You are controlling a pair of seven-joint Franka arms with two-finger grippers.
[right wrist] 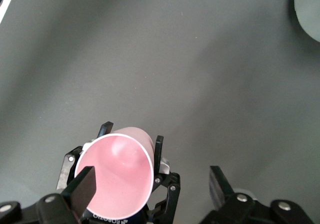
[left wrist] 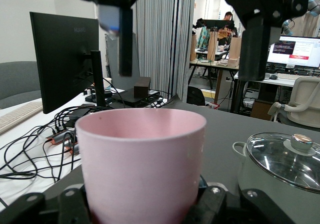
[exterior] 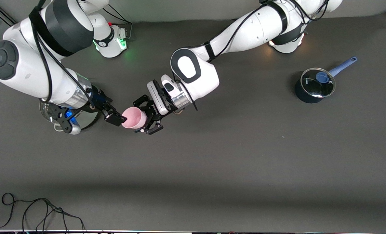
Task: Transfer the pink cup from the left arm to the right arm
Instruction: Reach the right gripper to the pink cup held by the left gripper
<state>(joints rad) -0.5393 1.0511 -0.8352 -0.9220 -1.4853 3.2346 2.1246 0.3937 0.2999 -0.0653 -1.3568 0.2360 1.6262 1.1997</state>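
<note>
Pink cup (exterior: pixel 133 118) held aloft over the tabletop (exterior: pixel 212 156), upright, mouth up. Steel pot with glass lid (exterior: pixel 82 118) sits on the tabletop under the right arm's wrist. Right gripper (exterior: pixel 114 117) at the cup's rim: jaws spread, both fingers still above it, not clenched on the wall. Left gripper (exterior: pixel 149 116) just beside it, jaws clamped around the cup's body near the base. Left wrist view shows the cup (left wrist: pixel 142 166) seated between the jaws, lidded pot (left wrist: pixel 280 166) nearby. Dark saucepan with blue handle and glass lid (exterior: pixel 316 85) stands well apart, toward the left arm's end.
</note>
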